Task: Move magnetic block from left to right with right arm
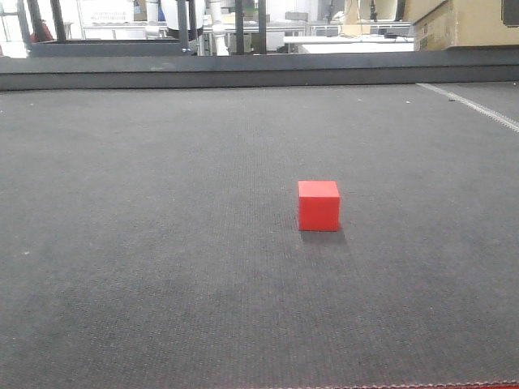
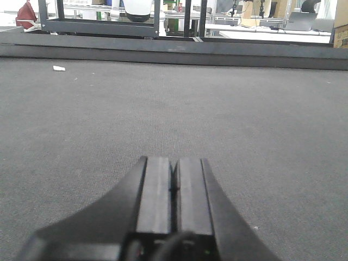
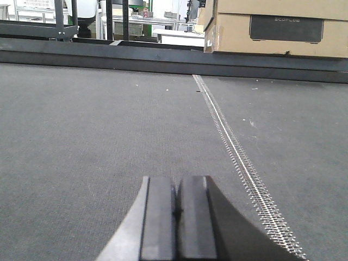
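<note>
Red magnetic block [image 1: 318, 205] alone on grey mat [image 1: 122, 267], 3 o'clock off frame centre. We see left gripper [image 2: 174, 166] and right gripper [image 3: 175, 185] fingers together, empty. We judge: transfer unstarted or already finished.

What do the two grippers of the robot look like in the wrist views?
Both look alike. The left gripper has two flat, black rectangular fingers on a wide black base that flares outward. The right gripper has the same shape and colour. No markings show.
</note>
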Controlling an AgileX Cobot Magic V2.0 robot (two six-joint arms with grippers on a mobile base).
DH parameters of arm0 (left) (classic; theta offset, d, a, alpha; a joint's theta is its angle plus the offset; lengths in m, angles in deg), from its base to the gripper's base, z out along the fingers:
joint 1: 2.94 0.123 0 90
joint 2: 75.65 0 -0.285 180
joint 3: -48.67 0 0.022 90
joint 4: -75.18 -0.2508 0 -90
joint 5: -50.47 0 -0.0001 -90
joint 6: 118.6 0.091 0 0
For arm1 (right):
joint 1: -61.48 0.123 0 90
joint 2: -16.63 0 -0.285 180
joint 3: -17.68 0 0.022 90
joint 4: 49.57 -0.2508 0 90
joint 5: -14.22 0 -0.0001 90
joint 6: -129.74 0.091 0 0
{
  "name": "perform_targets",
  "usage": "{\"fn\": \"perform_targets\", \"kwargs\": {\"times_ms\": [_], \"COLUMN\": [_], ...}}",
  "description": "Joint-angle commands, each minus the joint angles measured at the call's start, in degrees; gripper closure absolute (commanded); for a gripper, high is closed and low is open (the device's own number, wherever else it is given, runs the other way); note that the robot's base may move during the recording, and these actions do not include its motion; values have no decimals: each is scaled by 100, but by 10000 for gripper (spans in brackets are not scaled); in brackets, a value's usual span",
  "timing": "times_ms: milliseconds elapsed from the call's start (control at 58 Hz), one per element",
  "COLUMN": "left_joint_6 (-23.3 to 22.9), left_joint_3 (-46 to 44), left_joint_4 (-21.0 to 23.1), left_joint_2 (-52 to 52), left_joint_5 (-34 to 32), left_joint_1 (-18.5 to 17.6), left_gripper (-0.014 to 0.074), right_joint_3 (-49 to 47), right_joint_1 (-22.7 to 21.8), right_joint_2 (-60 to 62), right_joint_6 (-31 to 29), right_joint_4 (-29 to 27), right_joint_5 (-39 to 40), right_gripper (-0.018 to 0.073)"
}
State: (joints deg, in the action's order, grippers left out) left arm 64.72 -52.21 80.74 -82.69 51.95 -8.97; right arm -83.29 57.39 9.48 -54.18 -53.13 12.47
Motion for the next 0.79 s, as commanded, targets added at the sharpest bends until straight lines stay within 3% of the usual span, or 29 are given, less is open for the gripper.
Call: {"fn": "perform_targets", "kwargs": {"times_ms": [0,777], "left_joint_6": [-34,-34], "left_joint_3": [46,46], "left_joint_4": [27,27], "left_joint_2": [78,78], "left_joint_5": [-474,-474], "left_joint_1": [9,9], "left_gripper": [722,722], "right_joint_3": [-5,-11], "right_joint_1": [-29,-28], "right_joint_2": [117,117], "right_joint_6": [-20,-20], "right_joint_4": [25,43], "right_joint_5": [502,646], "right_gripper": [501,501]}}
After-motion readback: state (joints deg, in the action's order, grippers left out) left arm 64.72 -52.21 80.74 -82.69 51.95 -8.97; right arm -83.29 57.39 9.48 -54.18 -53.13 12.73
